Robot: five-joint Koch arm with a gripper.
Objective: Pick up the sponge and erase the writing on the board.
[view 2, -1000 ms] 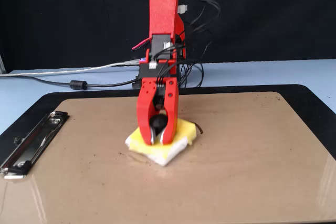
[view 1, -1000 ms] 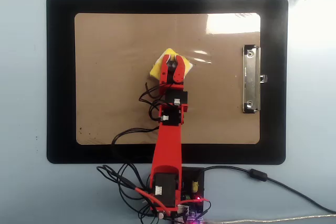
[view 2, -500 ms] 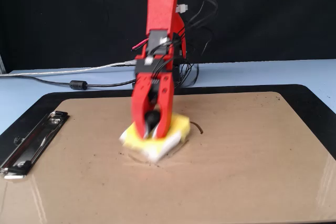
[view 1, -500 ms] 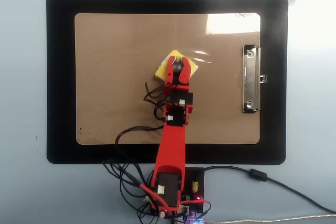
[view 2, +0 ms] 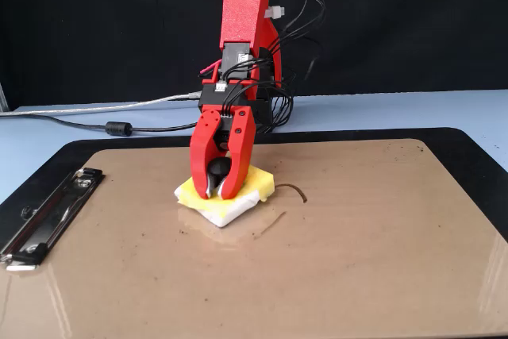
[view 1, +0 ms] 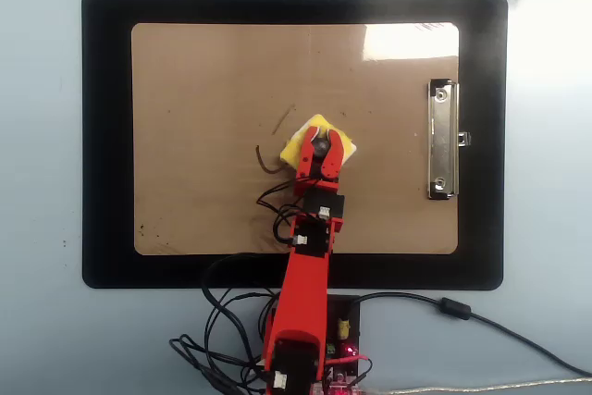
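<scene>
Gripper [view 2: 217,193] pinching the black knob of the sponge [view 2: 225,197], sponge pressed flat on the board [view 1: 185,136], brown writing [view 1: 266,162] just beside it, clip [view 1: 442,141] well apart.

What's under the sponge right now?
The sponge lies flat on the board, held by the gripper. Two strokes of writing show beside it; anything beneath is covered.
</scene>
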